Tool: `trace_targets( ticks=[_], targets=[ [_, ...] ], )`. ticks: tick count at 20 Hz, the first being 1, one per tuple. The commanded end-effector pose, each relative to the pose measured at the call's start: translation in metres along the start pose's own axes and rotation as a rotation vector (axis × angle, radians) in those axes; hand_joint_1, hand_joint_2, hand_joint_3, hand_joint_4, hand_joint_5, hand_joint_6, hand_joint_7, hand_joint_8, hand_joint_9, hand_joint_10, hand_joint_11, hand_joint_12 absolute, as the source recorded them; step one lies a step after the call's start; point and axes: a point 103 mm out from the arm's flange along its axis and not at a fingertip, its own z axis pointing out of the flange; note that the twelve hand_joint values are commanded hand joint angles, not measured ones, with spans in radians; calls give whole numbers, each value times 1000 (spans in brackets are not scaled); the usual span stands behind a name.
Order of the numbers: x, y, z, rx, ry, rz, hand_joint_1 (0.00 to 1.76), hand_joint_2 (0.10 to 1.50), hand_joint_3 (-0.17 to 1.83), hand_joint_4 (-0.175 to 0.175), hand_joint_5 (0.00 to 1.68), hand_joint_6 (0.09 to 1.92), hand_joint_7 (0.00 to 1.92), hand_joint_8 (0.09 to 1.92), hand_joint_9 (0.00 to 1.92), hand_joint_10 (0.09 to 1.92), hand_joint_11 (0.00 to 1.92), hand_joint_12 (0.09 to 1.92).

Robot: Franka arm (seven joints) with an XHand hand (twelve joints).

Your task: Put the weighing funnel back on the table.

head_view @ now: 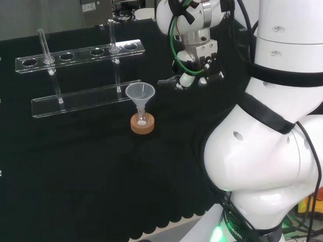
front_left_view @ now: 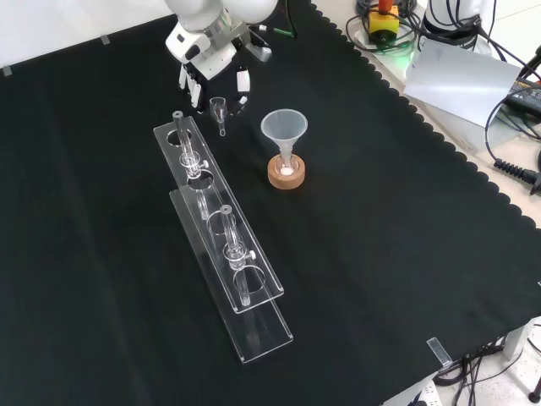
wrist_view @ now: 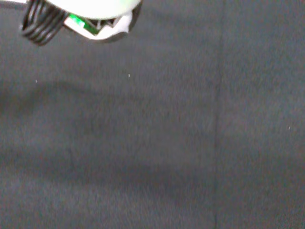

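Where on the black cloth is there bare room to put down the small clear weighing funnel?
In the front view, two wide bare patches: right of the clear cone funnel on its cork ring, to the cloth's scalloped edge, and left of the clear acrylic tube rack. Crowded: the gap between rack and funnel, below the hand, where the weighing funnel is.

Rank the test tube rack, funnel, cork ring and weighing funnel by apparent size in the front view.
1. test tube rack, by far
2. funnel
3. cork ring, a little narrower than the funnel's mouth
4. weighing funnel, smallest
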Motion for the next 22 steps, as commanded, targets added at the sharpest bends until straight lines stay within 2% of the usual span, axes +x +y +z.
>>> trace_targets(
  ticks=[1, 15, 17, 21, 22],
  targets=[
    [2, 8, 21, 24, 4, -14, 1087, 674, 741, 175, 1142, 943, 1062, 668, 1142, 343, 813, 1108],
    [10, 24, 44, 34, 29, -30, 1087, 675, 742, 175, 1140, 947, 1039, 670, 1128, 342, 814, 1106],
    [-3, 24, 44, 29, 45, -35, 1087, 675, 742, 175, 1139, 948, 1036, 672, 1127, 342, 814, 1106],
    [9, 33, 47, 34, 27, -42, 1086, 676, 742, 175, 1138, 950, 1029, 673, 1122, 342, 814, 1105],
    [10, 35, 47, 32, 41, -41, 1086, 676, 742, 175, 1138, 950, 1028, 674, 1120, 342, 814, 1105]
  ],
)
